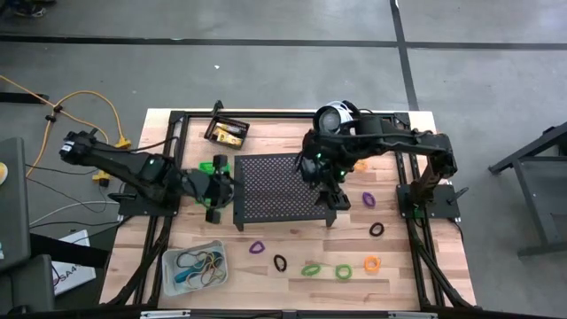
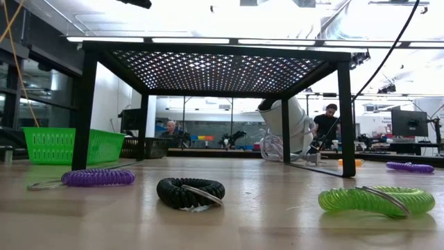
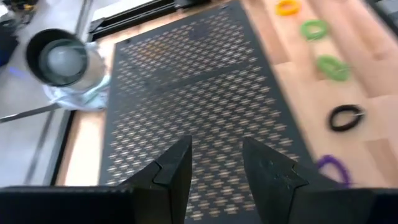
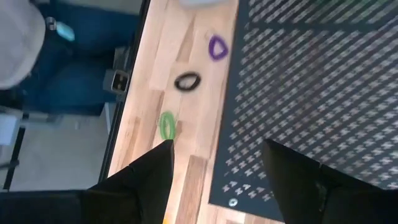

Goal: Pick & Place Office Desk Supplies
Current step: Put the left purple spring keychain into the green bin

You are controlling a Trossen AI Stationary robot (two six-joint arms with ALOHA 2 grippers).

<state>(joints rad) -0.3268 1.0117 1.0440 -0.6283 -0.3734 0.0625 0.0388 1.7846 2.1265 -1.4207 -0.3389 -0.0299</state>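
Nearest the desk's front edge, a black coil loop [image 2: 190, 192] lies between purple [image 2: 97, 178] and green [image 2: 376, 200] ones: judged light and springy, best pinched across the coil. Farther back, both grippers, left [image 3: 214, 163] and right [image 4: 214, 163], are held open and empty.

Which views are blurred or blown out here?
Left wrist view: motion smear over the black perforated metal stand and the coiled loops beside it. Right wrist view: softer too, the green coiled loop smeared. Low view: ceiling lights blown out, backlit stand dark. High view: even and sharp.
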